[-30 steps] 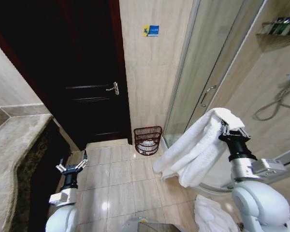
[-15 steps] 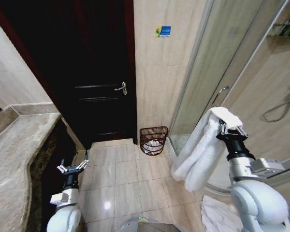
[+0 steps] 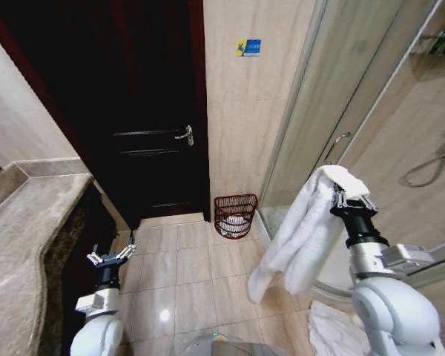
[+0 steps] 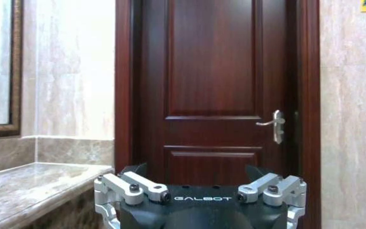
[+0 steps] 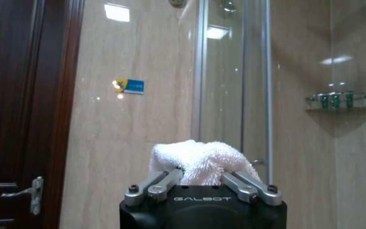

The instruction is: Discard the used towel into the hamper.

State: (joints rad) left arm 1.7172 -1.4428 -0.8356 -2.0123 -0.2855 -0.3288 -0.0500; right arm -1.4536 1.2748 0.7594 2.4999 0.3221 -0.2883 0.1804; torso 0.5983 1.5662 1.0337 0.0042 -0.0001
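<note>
White towel hanging lower than before, right jaws clamping it, left jaws spread

The right arm stood raised at the right of the head view, its white rounded upper segment low in the corner and the black wrist pointing up and slightly left. The right gripper was at the top of that wrist, its fingers closed on a bunched fold of the white towel, which hung from it down the arm's inner side. The left arm was held low at the left, forearm upright, and the left gripper was spread wide with nothing between its fingers
</note>
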